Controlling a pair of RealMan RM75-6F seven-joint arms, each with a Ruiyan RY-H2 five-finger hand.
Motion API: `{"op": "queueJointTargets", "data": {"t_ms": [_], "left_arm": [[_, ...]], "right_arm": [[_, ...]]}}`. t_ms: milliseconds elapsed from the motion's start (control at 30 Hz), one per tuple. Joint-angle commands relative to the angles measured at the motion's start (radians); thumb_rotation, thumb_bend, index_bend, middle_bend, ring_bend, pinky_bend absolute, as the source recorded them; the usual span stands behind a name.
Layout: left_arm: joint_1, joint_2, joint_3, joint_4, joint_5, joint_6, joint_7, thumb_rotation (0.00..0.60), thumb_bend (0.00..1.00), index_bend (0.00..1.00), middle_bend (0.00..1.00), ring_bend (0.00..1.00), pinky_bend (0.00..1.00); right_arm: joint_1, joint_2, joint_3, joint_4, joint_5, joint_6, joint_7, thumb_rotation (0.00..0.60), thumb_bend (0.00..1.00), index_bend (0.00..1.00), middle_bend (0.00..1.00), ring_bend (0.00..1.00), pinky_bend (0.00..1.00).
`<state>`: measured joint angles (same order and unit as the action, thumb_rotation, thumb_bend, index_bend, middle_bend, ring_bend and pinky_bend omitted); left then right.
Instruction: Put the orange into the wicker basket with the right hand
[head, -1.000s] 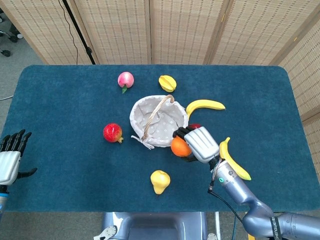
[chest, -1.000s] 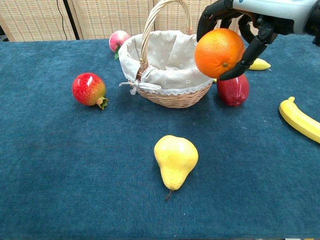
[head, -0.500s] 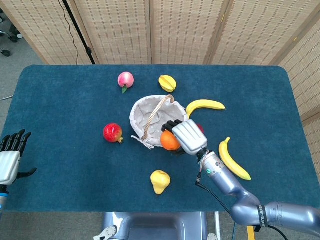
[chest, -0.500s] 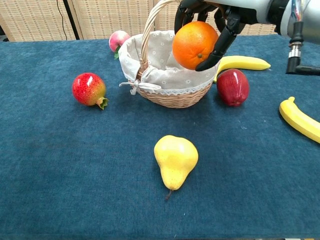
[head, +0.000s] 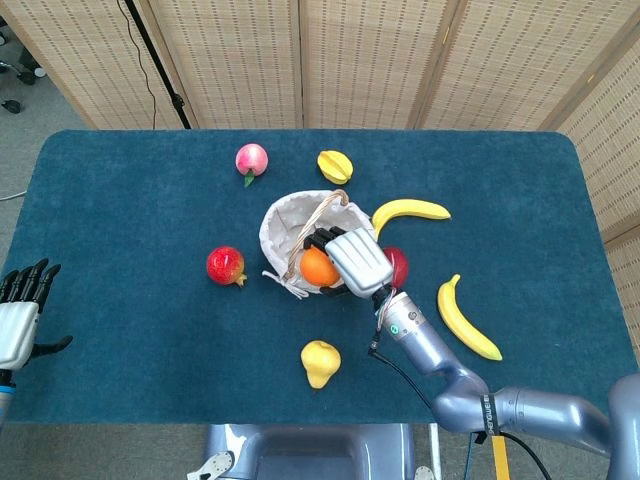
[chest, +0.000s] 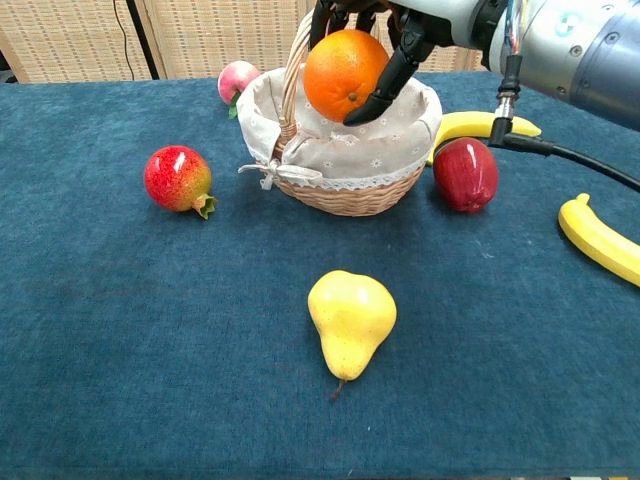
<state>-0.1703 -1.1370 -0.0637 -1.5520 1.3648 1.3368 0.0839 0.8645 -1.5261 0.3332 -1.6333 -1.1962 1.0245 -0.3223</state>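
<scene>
My right hand (head: 352, 262) (chest: 400, 25) holds the orange (head: 319, 267) (chest: 344, 74) from the right, dark fingers wrapped round it. The orange hangs over the wicker basket (head: 283, 225) (chest: 345, 190), above its cloth lining and just right of the arched handle (chest: 296, 60). My left hand (head: 20, 315) hovers open at the table's left front edge, far from the fruit, seen only in the head view.
Around the basket lie a red apple (chest: 464, 173), two bananas (head: 410, 211) (chest: 598, 238), a yellow pear (chest: 350, 318), a pomegranate (chest: 178, 179), a peach (head: 251, 159) and a yellow starfruit (head: 335, 165). A black cable (chest: 570, 160) trails from my right arm.
My right hand has carried the orange leftward, from beside the basket's right rim near the apple to above the basket's inside. The left hand has stayed still.
</scene>
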Motion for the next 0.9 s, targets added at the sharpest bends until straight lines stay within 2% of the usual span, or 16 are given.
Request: {"op": "queueJointTargets", "data": {"t_ms": [33, 133, 233, 367, 467, 700, 900], "left_arm": [[0.000, 0.001, 0.000, 0.000, 0.000, -0.002, -0.002, 0.600, 0.06, 0.00, 0.00, 0.00, 0.00], [-0.001, 0.000, 0.001, 0.001, 0.000, -0.003, -0.003, 0.600, 0.06, 0.00, 0.00, 0.00, 0.00], [-0.001, 0.002, 0.000, 0.000, -0.001, -0.003, -0.006, 0.600, 0.06, 0.00, 0.00, 0.00, 0.00], [-0.001, 0.003, 0.003, -0.004, 0.003, -0.005, -0.009, 0.600, 0.06, 0.00, 0.00, 0.00, 0.00], [-0.001, 0.003, 0.005, -0.005, 0.005, -0.004, -0.009, 0.600, 0.06, 0.00, 0.00, 0.00, 0.00], [-0.003, 0.006, 0.005, -0.007, 0.006, -0.008, -0.011, 0.600, 0.06, 0.00, 0.00, 0.00, 0.00], [-0.001, 0.003, 0.006, -0.008, 0.007, -0.005, -0.008, 0.600, 0.06, 0.00, 0.00, 0.00, 0.00]], "right_arm": [[0.008, -0.028, -0.002, 0.041, -0.030, 0.018, 0.039, 0.600, 0.31, 0.70, 0.61, 0.64, 0.68], [0.014, -0.029, -0.004, 0.050, -0.029, 0.008, 0.051, 0.600, 0.31, 0.64, 0.56, 0.60, 0.65], [0.020, -0.018, -0.010, 0.041, -0.016, -0.018, 0.055, 0.600, 0.29, 0.54, 0.44, 0.49, 0.56], [0.026, 0.006, -0.019, 0.022, 0.015, -0.047, 0.033, 0.600, 0.12, 0.35, 0.23, 0.28, 0.36], [0.029, 0.018, -0.019, 0.006, 0.040, -0.051, 0.008, 0.600, 0.06, 0.23, 0.13, 0.18, 0.28], [0.030, 0.034, -0.022, -0.016, 0.058, -0.044, -0.011, 0.600, 0.00, 0.20, 0.08, 0.12, 0.20], [0.027, 0.062, -0.027, -0.040, 0.076, -0.042, -0.030, 0.600, 0.00, 0.20, 0.08, 0.11, 0.19]]}}
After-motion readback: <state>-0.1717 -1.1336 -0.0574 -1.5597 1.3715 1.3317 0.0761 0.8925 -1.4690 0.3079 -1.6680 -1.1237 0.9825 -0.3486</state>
